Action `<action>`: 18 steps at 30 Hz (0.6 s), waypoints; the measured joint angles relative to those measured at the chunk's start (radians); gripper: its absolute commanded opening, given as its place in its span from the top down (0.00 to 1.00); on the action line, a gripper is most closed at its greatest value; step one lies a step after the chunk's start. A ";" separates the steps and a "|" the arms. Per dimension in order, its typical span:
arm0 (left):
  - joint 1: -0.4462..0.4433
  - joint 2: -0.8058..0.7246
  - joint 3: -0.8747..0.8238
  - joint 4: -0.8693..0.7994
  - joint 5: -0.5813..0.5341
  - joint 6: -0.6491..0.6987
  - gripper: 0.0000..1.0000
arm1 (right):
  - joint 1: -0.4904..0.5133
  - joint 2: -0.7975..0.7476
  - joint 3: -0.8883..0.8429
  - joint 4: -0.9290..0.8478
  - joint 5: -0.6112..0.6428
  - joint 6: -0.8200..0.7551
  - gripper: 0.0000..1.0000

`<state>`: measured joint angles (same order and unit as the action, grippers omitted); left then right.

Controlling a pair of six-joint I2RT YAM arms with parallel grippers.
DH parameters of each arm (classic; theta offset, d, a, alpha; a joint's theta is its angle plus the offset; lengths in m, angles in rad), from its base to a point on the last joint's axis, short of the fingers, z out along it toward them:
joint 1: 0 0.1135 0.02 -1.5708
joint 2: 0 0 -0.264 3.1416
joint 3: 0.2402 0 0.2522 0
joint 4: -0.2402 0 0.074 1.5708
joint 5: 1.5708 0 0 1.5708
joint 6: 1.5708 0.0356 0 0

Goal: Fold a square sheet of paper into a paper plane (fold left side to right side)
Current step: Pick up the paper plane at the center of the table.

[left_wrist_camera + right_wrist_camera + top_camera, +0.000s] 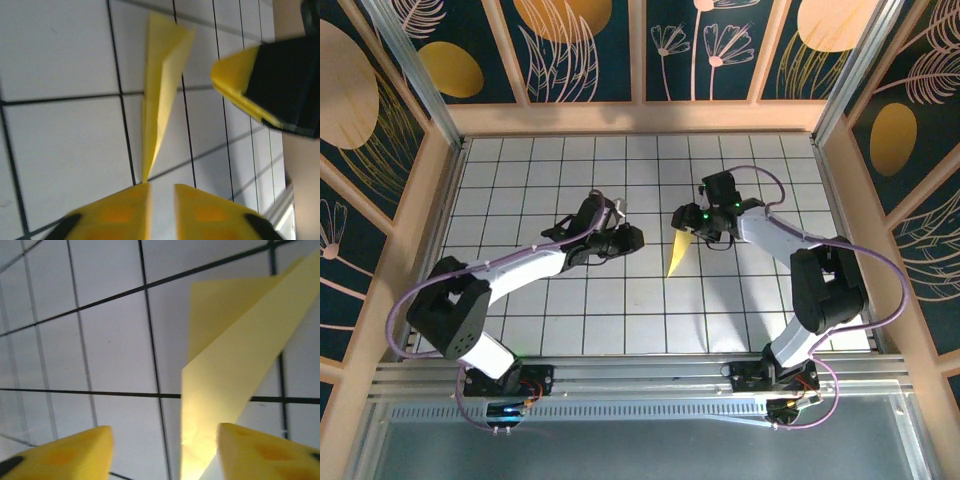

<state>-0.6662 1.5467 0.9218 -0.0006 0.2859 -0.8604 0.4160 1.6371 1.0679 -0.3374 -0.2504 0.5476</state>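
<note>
The paper plane (678, 254) is a narrow pale-yellow dart in the middle of the tiled table, its point toward the near edge. In the left wrist view the paper plane (161, 85) stands partly on edge, and its tip ends at the inner corner of one finger. My left gripper (636, 238) (161, 212) is just left of it, open by a small gap with nothing between the jaws. My right gripper (682, 222) (165, 452) hangs over the wide end, open wide. The folded paper (235, 370) rises between its fingers, close to the right fingertip (260, 450).
The white grid table (570, 310) is walled by wooden rails at the left, right and back. One yellow fingertip of the right gripper (240, 82) shows in the left wrist view, close beside the paper. Both arm bases sit at the near edge.
</note>
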 measured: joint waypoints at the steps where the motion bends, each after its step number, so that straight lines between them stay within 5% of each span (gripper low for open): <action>1: 0.002 -0.021 -0.010 0.002 -0.037 -0.005 0.64 | 0.015 0.002 0.015 -0.034 0.048 -0.005 0.31; 5: 0.008 -0.113 -0.055 0.005 -0.186 -0.018 0.52 | 0.076 0.034 0.069 -0.144 0.192 -0.008 0.29; 10: 0.014 -0.204 -0.103 0.005 -0.321 -0.024 0.50 | 0.125 0.146 0.187 -0.238 0.303 0.008 0.28; 18: 0.014 -0.243 -0.151 -0.003 -0.397 -0.025 0.50 | 0.158 0.322 0.335 -0.297 0.402 0.012 0.33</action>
<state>-0.6525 1.3037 0.7704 -0.0040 -0.1112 -0.8856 0.5739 1.9591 1.4025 -0.6342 0.1513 0.5594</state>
